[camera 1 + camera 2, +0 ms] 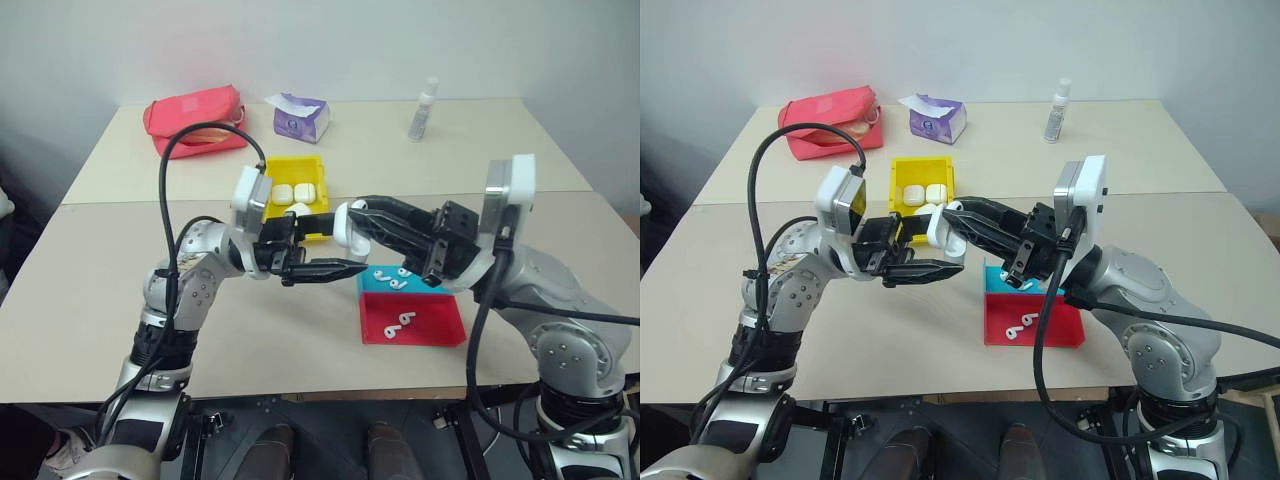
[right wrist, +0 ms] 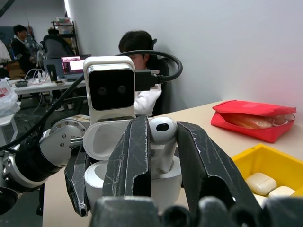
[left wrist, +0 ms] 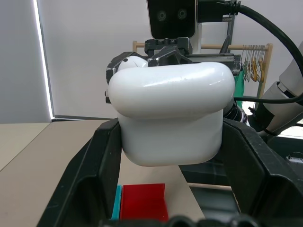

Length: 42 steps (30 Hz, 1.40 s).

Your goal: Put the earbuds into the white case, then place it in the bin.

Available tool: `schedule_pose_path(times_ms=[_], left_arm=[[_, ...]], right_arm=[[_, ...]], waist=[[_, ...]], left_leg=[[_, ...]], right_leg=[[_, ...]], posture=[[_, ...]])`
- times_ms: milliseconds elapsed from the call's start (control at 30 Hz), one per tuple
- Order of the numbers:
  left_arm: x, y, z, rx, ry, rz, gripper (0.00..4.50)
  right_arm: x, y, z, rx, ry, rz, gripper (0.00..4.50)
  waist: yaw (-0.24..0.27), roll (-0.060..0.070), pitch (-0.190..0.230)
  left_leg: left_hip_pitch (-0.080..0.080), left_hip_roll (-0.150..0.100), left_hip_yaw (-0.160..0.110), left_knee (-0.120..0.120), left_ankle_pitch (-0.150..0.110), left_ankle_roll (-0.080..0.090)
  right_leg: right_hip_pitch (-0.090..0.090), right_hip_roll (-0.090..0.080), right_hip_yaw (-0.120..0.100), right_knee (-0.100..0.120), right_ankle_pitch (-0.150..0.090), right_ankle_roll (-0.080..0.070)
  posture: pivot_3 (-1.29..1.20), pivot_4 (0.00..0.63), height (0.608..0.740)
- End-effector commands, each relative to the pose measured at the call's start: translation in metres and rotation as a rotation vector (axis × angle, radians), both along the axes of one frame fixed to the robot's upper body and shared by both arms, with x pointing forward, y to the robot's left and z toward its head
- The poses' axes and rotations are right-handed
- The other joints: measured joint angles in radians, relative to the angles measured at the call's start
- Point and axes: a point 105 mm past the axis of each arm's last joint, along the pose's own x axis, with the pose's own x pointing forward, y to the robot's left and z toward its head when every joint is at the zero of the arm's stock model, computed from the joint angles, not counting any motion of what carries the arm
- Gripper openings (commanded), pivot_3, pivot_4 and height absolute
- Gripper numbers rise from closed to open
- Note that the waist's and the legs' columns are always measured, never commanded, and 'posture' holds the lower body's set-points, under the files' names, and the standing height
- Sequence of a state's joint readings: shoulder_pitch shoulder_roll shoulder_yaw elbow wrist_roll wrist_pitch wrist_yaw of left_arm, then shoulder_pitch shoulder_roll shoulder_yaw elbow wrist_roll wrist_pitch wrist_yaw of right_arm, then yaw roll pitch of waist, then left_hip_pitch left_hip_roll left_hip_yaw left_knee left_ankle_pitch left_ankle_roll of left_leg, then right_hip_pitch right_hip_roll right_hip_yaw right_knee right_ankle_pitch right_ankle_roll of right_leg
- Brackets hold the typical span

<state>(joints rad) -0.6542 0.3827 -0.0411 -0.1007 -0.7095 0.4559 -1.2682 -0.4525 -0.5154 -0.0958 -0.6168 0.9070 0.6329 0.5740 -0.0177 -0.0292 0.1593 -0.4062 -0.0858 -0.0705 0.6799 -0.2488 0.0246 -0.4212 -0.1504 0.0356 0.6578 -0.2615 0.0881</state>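
Between the two grippers, held above the table [image 1: 300, 345] near its front: one white case [image 3: 170, 120], lid flipped up, its body clamped between the fingers of the left gripper [image 1: 325, 268]; no brand or lettering can be read on its glossy shell. One earbud [image 2: 161, 135], gripped by the head between the right gripper's [image 2: 158, 156] fingers, sits directly over the case's open mouth, its head upward; whether the stem tip already touches a socket is hidden by the black fingers. Behind the left gripper: yellow bin [image 1: 290, 190] holding closed white cases [image 1: 293, 192], three at least, the nearest partly covered by the gripper. Below and beside the right gripper: red tray [image 1: 412, 322] with loose earbuds [image 1: 397, 322], and, touching its far edge, a blue tray [image 1: 385, 283] with more earbuds, their count uncertain because the right arm cuts across them. Farther back on the table: red pouch [image 1: 195, 118], purple tissue box [image 1: 300, 117] with print too small to read, and a small clear spray bottle [image 1: 423, 108], label illegible. In the right wrist view, seated people [image 2: 139, 71] at desks in the background.
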Motion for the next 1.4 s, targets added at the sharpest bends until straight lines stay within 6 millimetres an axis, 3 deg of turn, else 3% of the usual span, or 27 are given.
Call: schedule_pose_path(times_ms=[33, 167, 200, 233, 533, 767, 1100, 1200, 1333, 1400], left_arm=[[-0.004, 0.002, 0.01, -0.036, -0.05, -0.002, 2.81], [-0.003, 0.002, 0.01, -0.036, -0.051, 0.001, 2.81], [-0.003, 0.002, 0.01, -0.036, -0.052, 0.002, 2.81], [-0.003, 0.002, 0.01, -0.036, -0.052, 0.003, 2.81], [0.0, 0.003, 0.012, -0.037, -0.057, 0.018, 2.81], [0.004, 0.003, 0.01, -0.039, -0.049, 0.039, 2.81], [0.006, 0.001, 0.006, -0.036, -0.047, 0.048, 2.81], [0.008, 0.002, 0.006, -0.035, -0.055, 0.051, 2.81], [0.01, 0.001, 0.006, -0.038, -0.065, 0.051, 2.81], [0.009, 0.001, 0.007, -0.044, -0.072, 0.054, 2.81]], right_arm=[[0.0, -0.004, 0.003, -0.002, -0.033, -0.018, 0.63], [0.002, -0.003, 0.0, -0.015, -0.03, -0.019, 0.63], [0.002, -0.003, -0.001, -0.018, -0.026, -0.015, 1.34], [0.002, -0.003, -0.002, -0.021, -0.024, -0.01, 1.51], [0.002, -0.004, -0.001, -0.021, -0.029, -0.016, 4.44], [0.005, -0.011, 0.003, -0.016, -0.041, -0.047, 4.48], [0.007, -0.05, 0.021, -0.048, -0.06, -0.091, 4.48], [0.018, -0.058, 0.007, -0.296, -0.044, -0.133, 4.48], [0.047, -0.069, -0.035, -0.787, -0.05, -0.235, 4.48], [0.062, -0.069, -0.055, -0.956, -0.07, -0.244, 4.09]], waist=[[0.0, 0.0, 0.0], [0.0, 0.0, 0.0], [0.0, 0.0, 0.0], [0.0, 0.0, 0.0], [0.0, 0.0, 0.0], [0.0, 0.0, 0.0], [0.003, 0.0, 0.0], [0.003, 0.0, 0.0], [-0.004, 0.0, 0.0], [-0.006, 0.0, 0.0]], left_leg=[[0.0, 0.0, 0.0, 0.0, 0.0, 0.0], [0.0, 0.0, 0.0, 0.0, 0.0, 0.0], [0.0, 0.0, 0.0, 0.0, 0.0, 0.0], [0.0, 0.0, 0.0, 0.0, 0.0, 0.0], [0.0, 0.0, 0.0, 0.0, 0.0, 0.0], [0.0, 0.0, 0.0, 0.0, 0.0, 0.0], [0.0, 0.0, 0.0, 0.0, 0.0, 0.0], [0.0, 0.0, 0.0, 0.0, 0.0, 0.001], [0.001, 0.0, 0.002, 0.0, -0.003, 0.005], [0.001, 0.0, 0.002, 0.0, -0.003, 0.005]], right_leg=[[0.0, 0.0, 0.0, 0.0, 0.0, 0.0], [0.0, 0.0, 0.0, 0.0, 0.0, 0.0], [0.0, 0.0, 0.0, 0.0, 0.0, 0.0], [0.0, 0.0, 0.0, 0.0, 0.0, 0.0], [0.0, 0.0, 0.0, 0.0, 0.0, 0.0], [0.0, 0.0, 0.0, 0.0, 0.0, 0.0], [0.0, 0.0, 0.0, -0.001, 0.0, 0.0], [0.0, 0.0, 0.0, -0.001, 0.0, 0.0], [0.0, 0.001, 0.0, -0.003, 0.0, 0.0], [-0.001, 0.002, 0.0, -0.003, 0.0, 0.0]], posture=[[0.0, 0.15, 0.74], [0.0, 0.15, 0.74], [0.0, 0.15, 0.74], [0.0, 0.15, 0.74], [0.0, 0.15, 0.74], [0.0, 0.15, 0.74], [0.0, 0.15, 0.74], [0.0, 0.15, 0.74], [0.0, 0.15, 0.74], [0.0, 0.15, 0.74]])
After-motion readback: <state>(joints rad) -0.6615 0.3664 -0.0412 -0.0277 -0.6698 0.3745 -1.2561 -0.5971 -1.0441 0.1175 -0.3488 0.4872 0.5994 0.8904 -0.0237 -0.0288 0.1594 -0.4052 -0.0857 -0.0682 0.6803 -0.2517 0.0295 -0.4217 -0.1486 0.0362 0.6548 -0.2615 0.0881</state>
